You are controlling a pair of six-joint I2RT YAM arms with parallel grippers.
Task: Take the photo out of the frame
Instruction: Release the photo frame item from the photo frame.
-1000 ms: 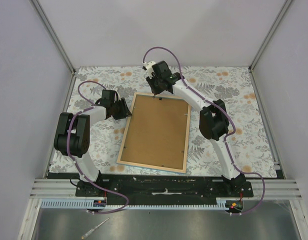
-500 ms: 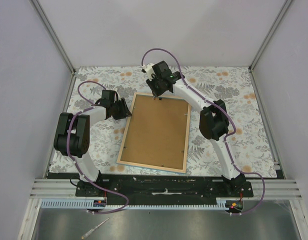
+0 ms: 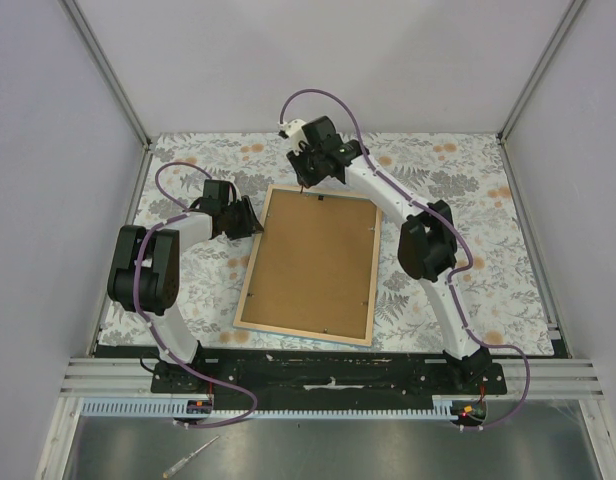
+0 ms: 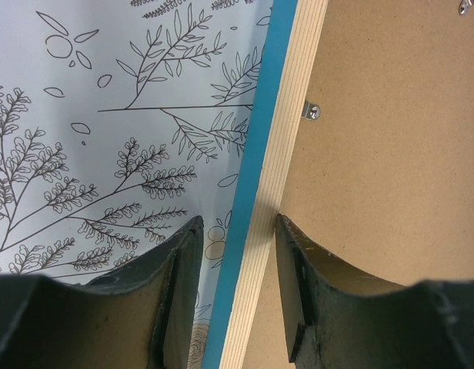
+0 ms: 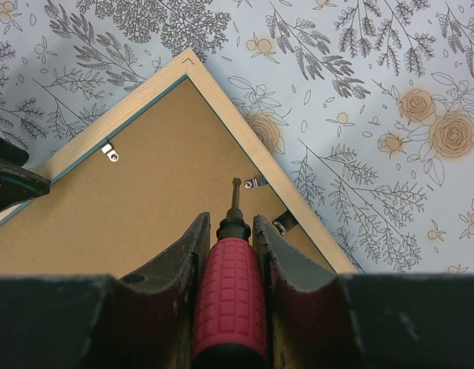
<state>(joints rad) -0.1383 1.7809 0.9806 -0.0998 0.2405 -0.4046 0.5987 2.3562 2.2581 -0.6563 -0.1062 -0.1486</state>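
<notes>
On the floral cover (image 3: 468,190) the frame (image 4: 277,177) lies face-down, photo hidden under its board (image 5: 145,215). Our left gripper (image 4: 237,231), half-open, straddles its edge, likely steadying it, while our right gripper (image 5: 231,223) clamps a screwdriver (image 5: 229,292) toward a clip (image 5: 255,183).

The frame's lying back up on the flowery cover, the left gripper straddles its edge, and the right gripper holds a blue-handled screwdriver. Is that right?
Not quite. The right wrist view shows that the screwdriver in the right gripper has a red handle, not a blue one. The rest holds: the frame lies back up on the flowery cover, and the left gripper straddles its edge.
</notes>
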